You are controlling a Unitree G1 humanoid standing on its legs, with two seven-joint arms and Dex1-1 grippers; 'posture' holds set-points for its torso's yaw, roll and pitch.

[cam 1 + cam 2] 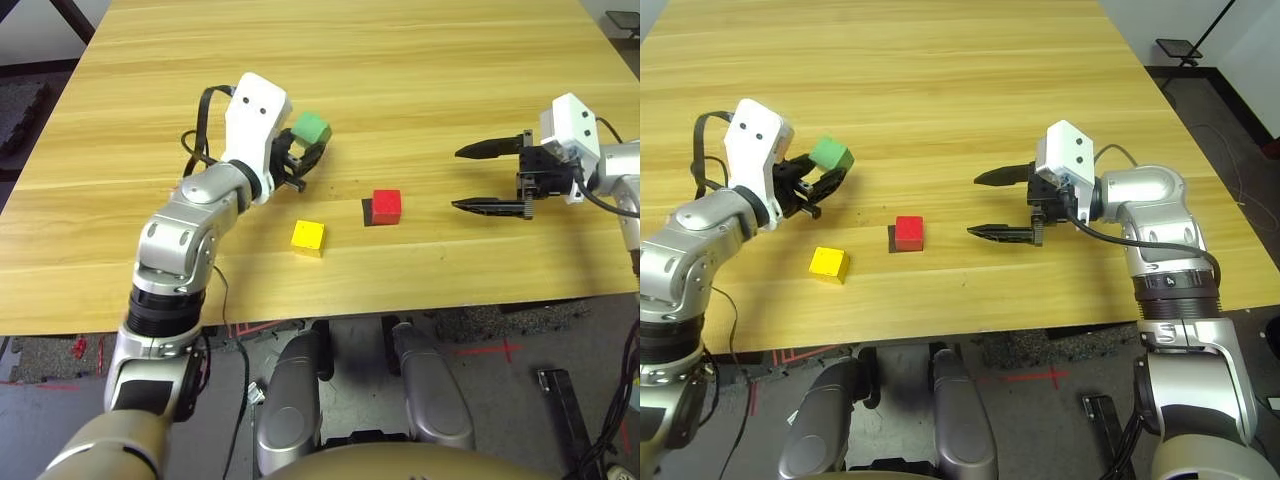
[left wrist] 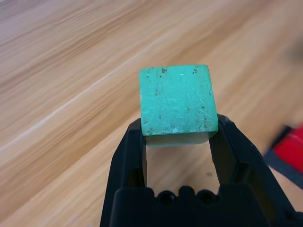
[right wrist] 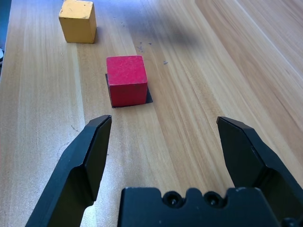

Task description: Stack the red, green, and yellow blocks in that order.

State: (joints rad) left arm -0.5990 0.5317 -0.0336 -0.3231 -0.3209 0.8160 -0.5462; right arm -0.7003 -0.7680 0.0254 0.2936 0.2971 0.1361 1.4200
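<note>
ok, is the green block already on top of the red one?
No, the green block is held off the table in the left end effector; the red block has a bare top.

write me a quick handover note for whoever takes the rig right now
Left pincer: shut on the green block, held above the table.
Right pincer: open, nothing in it, pointing at the red block.
Red block sits on the black patch; yellow block is loose on the table to its left.
Done: red placed, green picked up.
Left: green onto red, then yellow on top.
</note>
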